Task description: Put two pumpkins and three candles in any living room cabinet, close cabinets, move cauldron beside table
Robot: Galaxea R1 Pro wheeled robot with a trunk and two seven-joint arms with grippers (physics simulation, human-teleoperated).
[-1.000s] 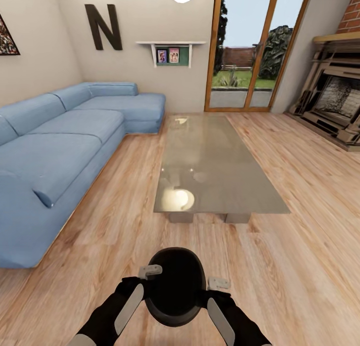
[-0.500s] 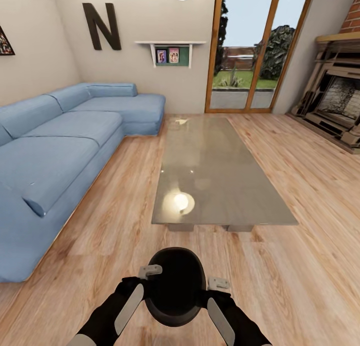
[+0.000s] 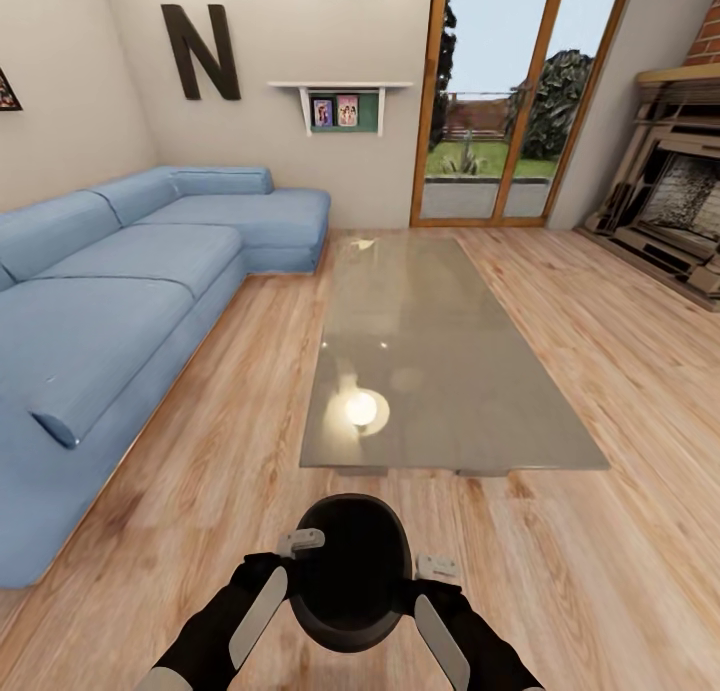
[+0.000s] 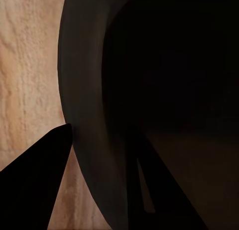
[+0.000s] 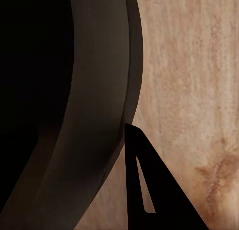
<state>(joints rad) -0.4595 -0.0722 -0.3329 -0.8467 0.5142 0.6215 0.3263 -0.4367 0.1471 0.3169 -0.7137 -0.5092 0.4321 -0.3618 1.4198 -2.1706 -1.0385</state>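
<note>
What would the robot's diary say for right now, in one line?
phase: carrying | held: cauldron | left gripper: on cauldron rim | right gripper: on opposite rim | ahead: coffee table | left side: blue sofa

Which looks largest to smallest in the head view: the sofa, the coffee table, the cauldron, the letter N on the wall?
1. blue sofa
2. coffee table
3. cauldron, held between the left gripper and the right gripper; it is nearest the camera, so it looks bigger than it is
4. letter N, far off
</note>
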